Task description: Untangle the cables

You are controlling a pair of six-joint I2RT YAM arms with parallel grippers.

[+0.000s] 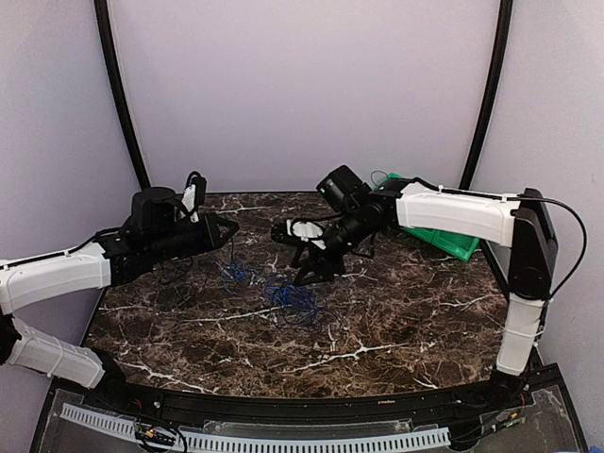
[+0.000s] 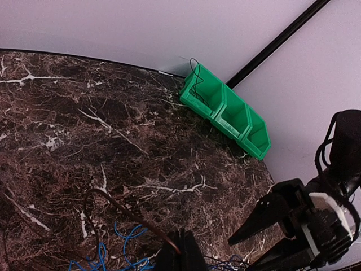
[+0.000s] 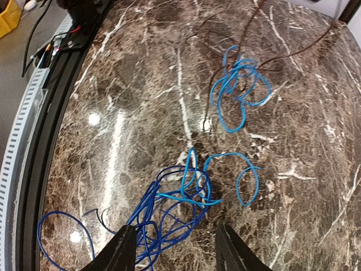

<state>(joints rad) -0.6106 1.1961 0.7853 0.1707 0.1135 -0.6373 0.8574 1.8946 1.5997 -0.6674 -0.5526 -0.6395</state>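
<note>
The cables [image 1: 283, 294] lie mid-way across the marble table [image 1: 396, 321], and the job looks partly done: a light-blue bunch [image 3: 240, 90] lies apart, but the dark-blue tangle [image 3: 163, 209] is knotted. Their spread runs crosswise between the arms, pointing no single way. The left gripper [image 2: 180, 241] is clenched on a thin dark wire [image 2: 135, 217], and the right gripper [image 3: 176, 248] hangs released over the tangle

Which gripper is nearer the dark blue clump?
Right. The right gripper hangs open just above the clump; the left gripper, shut on a dark wire, is farther left.
</note>
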